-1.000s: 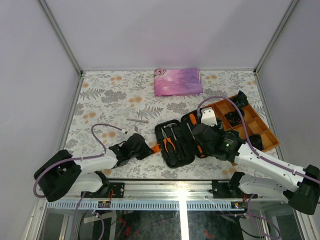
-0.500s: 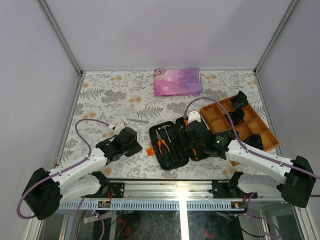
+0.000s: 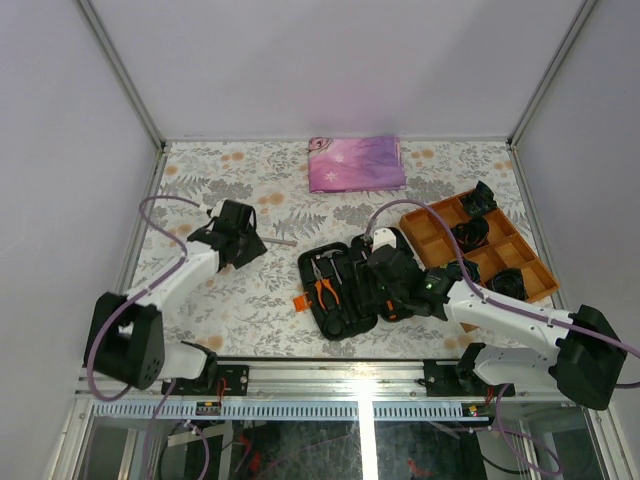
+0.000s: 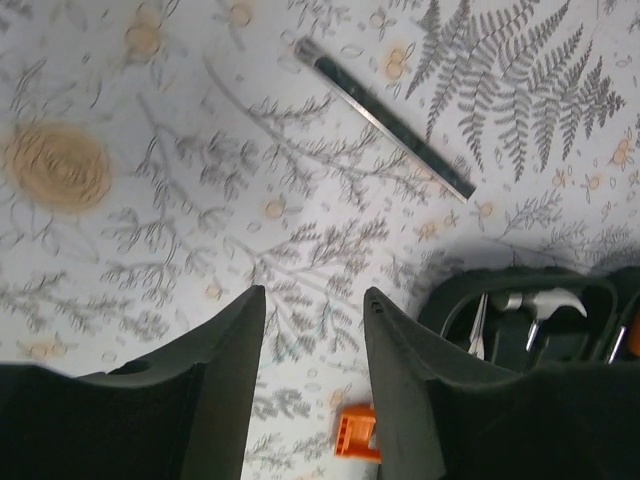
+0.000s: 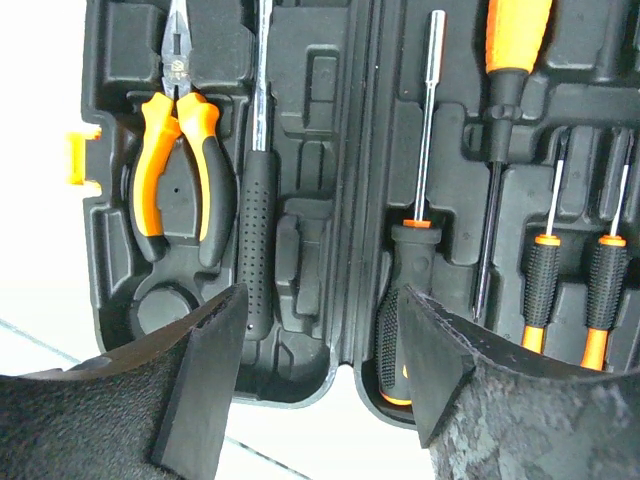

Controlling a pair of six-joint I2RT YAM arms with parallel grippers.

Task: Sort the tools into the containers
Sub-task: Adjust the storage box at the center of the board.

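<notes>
The black tool case (image 3: 340,300) lies open at table centre. In the right wrist view it holds orange-handled pliers (image 5: 180,150), a black-handled hammer (image 5: 255,230) and several screwdrivers (image 5: 412,300) in its moulded slots. My right gripper (image 5: 320,340) is open and empty, hovering over the case hinge; it also shows in the top view (image 3: 378,285). My left gripper (image 4: 312,300) is open and empty above bare table, left of the case (image 4: 540,320). A slim dark metal rod (image 4: 385,120) lies loose just beyond it, also seen from the top view (image 3: 275,241).
An orange divided tray (image 3: 440,222) with black coiled bundles stands at the right. A folded pink-purple cloth (image 3: 355,163) lies at the back. An orange latch (image 4: 355,435) sticks out of the case's left side. Grey walls enclose the table.
My left arm swung away from the case, back and left, toward the loose rod. My right gripper moved left over the case, and the case shifted slightly left.
</notes>
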